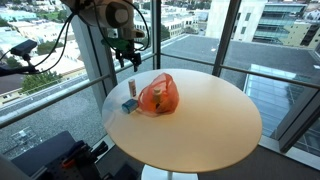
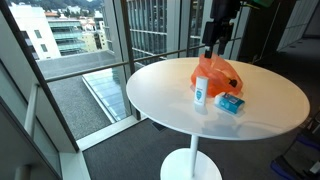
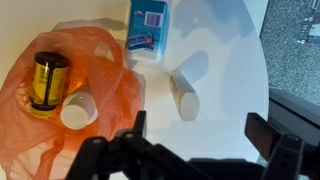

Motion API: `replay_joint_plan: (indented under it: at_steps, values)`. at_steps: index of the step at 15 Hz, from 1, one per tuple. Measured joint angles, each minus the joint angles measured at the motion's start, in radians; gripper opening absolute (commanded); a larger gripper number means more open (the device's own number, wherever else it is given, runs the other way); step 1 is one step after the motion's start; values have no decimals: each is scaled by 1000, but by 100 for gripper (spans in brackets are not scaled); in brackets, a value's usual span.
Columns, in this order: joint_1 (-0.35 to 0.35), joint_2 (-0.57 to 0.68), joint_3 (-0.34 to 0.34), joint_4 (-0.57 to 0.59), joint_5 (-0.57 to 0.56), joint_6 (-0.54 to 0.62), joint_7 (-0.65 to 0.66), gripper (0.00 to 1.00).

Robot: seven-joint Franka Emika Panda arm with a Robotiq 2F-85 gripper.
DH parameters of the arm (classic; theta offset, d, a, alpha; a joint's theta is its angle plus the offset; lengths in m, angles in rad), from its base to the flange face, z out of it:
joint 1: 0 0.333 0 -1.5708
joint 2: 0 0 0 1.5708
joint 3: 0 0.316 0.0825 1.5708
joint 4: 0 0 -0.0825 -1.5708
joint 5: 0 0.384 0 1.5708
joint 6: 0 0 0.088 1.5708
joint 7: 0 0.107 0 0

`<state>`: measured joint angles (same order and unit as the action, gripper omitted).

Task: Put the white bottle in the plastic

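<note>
- Glass walls [image 1: 60,70] close off the corner where your round table [image 1: 205,135] stands, with city roofs beyond them.
- By the look of it, none of the task is done. The white bottle [image 2: 202,92] stands upright on the tabletop, just beside the orange plastic bag [image 2: 220,73] but outside it.
- In the wrist view the bag already holds a dark can [image 3: 47,80] and a white round-topped item [image 3: 77,112] that I cannot identify, so expect a crowded mouth.
- Your gripper [image 3: 200,128] is spread wide with nothing between its fingers. In both exterior views it hangs above the bottle and bag, well clear of both.
- What is left, as I judge it: come down over the bottle, close on it, lift, carry it the short way to the bag's opening and let go.
- A blue box [image 2: 230,103] lies flat near the bottle without touching it, so pick a closing direction that keeps your fingers off it.
- The bottle stands on the side of the table nearer the rim and the glass, so a sideways knock could send it toward the edge.
- You have plenty of bare tabletop on the far side of the bag. A window frame stands close behind the arm, so keep your lifts short.
</note>
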<state>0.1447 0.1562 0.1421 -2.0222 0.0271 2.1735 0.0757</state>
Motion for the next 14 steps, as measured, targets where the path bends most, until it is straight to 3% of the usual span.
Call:
replay_joint_plan:
  at_steps: [12,13,14]
  values:
    - [21,195,-2,59,-71,79,2,100]
    - [26,205,-3,64,-78,86,3,82]
    - [32,215,-4,70,-84,92,4,74]
